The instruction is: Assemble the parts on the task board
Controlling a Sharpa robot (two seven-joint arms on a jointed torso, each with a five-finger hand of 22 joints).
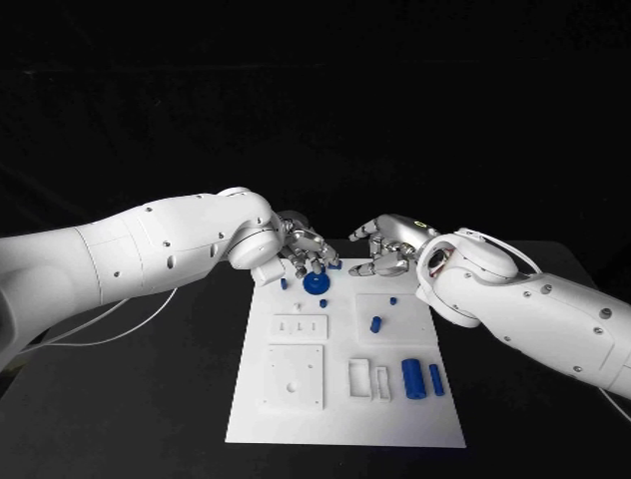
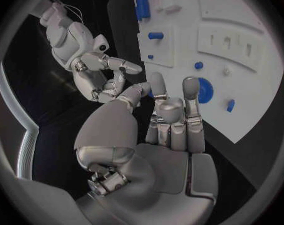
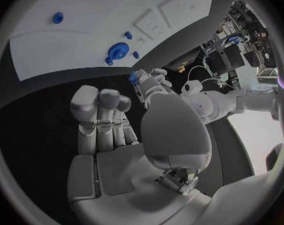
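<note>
While head-hidden, blue part (image 3: 133,78) wrist-visible.

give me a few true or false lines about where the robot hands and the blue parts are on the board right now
1. Both robot hands are at the far end of the task board. True: the left robot hand and the right robot hand sit side by side there.
2. The blue gear lies at the board's near edge. False: it lies at the far end, just below the left robot hand.
3. Two blue cylinders lie side by side near the board's right edge. True.
4. The right robot hand holds the blue gear. False: the gear lies on the board, away from that hand.
</note>
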